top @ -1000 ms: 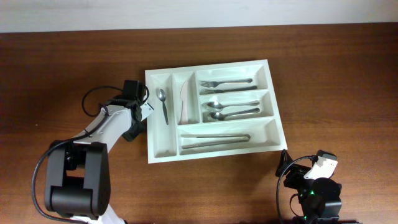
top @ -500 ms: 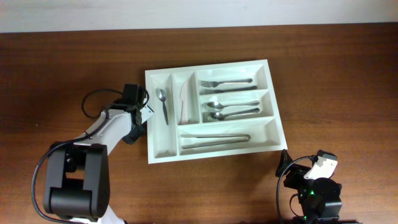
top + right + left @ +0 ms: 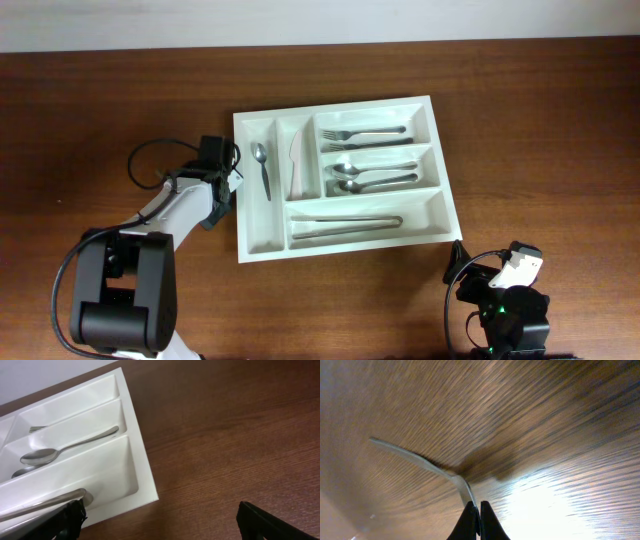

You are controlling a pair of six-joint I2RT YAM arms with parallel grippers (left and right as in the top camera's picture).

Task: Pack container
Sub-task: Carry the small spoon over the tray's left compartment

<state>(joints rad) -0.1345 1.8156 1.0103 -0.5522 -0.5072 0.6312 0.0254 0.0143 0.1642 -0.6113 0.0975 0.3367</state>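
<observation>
**Item 1, my left gripper** point(image 3: 475, 519): fingers point(image 3: 467, 522) pressed together, no gap showing. A thin pale strip point(image 3: 420, 462) runs from their tips out over the table point(image 3: 520, 120). I cannot tell what it is, or whether it is pinched.

**Item 2, my right gripper** point(image 3: 157, 517): fingers wide apart, nothing between them, over bare wood.

**Item 3, tray** point(image 3: 252, 228): white, five compartments, flat on the table. It lies just right of my left gripper, its short edge close alongside. It is ahead and to the left of my right gripper, close by, with its near corner in that wrist's view.

**Tray contents, counted outward from my left gripper:**
- Nearest narrow slot: one spoon point(image 3: 262, 166), lying lengthwise.
- Second narrow slot: one pale item point(image 3: 293, 165), kind unclear.
- Far wide slot: forks point(image 3: 365, 135), tines toward my left gripper.
- Middle wide slot: spoons point(image 3: 372, 177), bowls toward my left gripper.
- Near wide slot: tongs point(image 3: 345, 222), lying lengthwise, the compartment closest to my right gripper.
</observation>
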